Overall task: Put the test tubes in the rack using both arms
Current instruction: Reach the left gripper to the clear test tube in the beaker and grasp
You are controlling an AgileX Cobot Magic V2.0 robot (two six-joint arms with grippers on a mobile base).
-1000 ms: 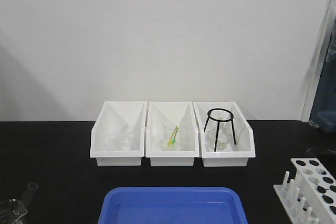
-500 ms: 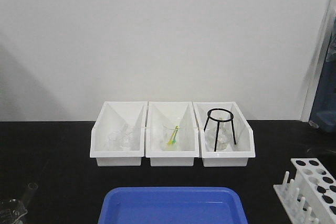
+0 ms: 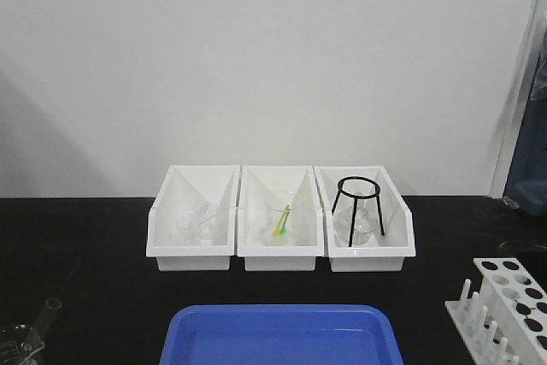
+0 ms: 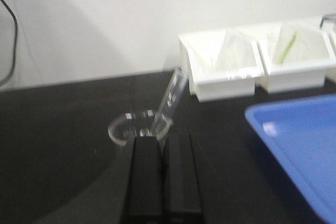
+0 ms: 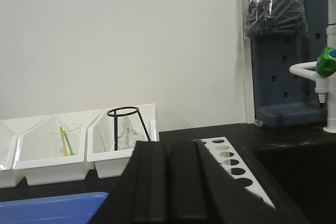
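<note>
Above a black tabletop (image 3: 94, 245) backed by a white wall (image 3: 256, 49), the left hand (image 4: 163, 139) and right hand (image 5: 168, 144) are closed, empty.

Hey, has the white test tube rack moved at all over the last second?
No. The rack sits at the same spot by the right edge of the front view, keeping the same gap from the blue tray.

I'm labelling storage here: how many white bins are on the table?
3, side by side at the back of the black table: the left bin holds clear glassware, the middle bin a yellow-green stick, the right bin a black wire tripod. None looks hidden.
</note>
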